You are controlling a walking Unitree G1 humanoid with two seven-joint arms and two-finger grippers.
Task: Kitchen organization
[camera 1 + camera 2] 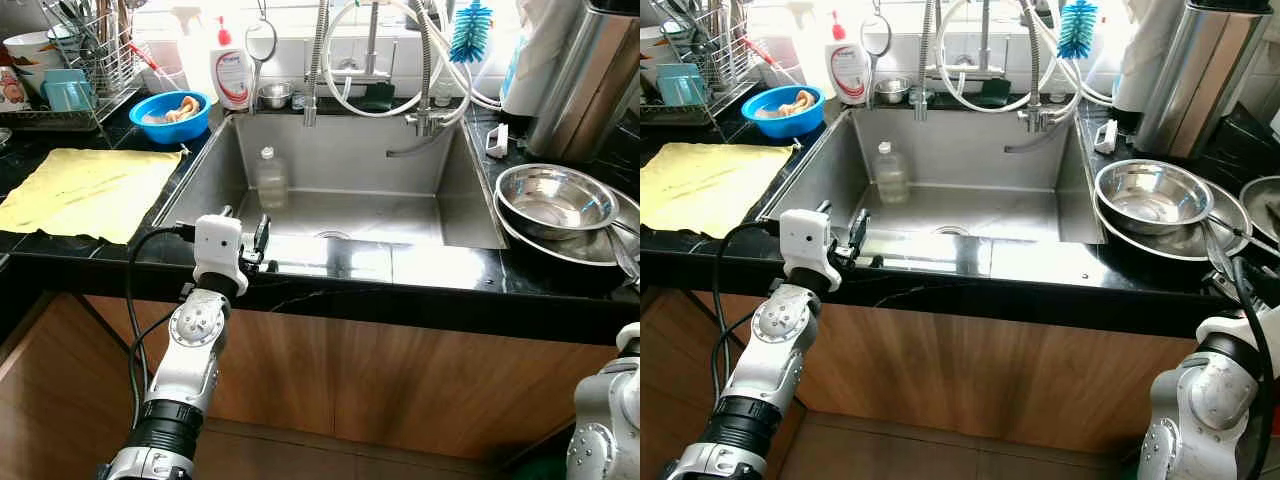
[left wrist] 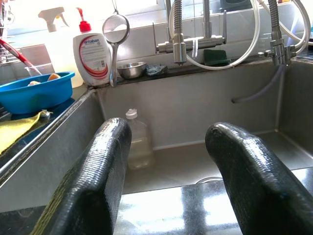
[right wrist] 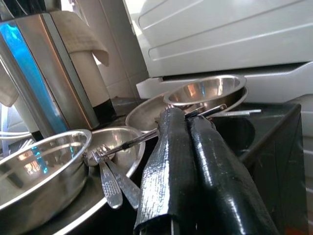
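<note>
A clear plastic bottle (image 1: pixel 271 178) with a white cap stands upright inside the steel sink (image 1: pixel 450 200), near its back left. My left gripper (image 1: pixel 258 245) hovers over the sink's front rim, open, its two black fingers (image 2: pixel 93 181) spread with nothing between them and pointing toward the bottle (image 2: pixel 138 142). A steel bowl (image 1: pixel 555 200) sits stacked on steel plates on the right counter. My right gripper (image 3: pixel 188 127) is low beside that counter, shut on nothing, close to the steel bowl (image 3: pixel 34 166), two forks (image 3: pixel 112 181) and another steel bowl (image 3: pixel 205 90).
A yellow cloth (image 1: pixel 85 190) lies on the left counter. Behind it are a blue bowl (image 1: pixel 170 115), a dish soap bottle (image 1: pixel 232 75) and a dish rack (image 1: pixel 70 70). Faucet hoses (image 1: pixel 400 60) and a blue brush (image 1: pixel 470 30) hang over the sink. A tall steel canister (image 1: pixel 580 80) stands far right.
</note>
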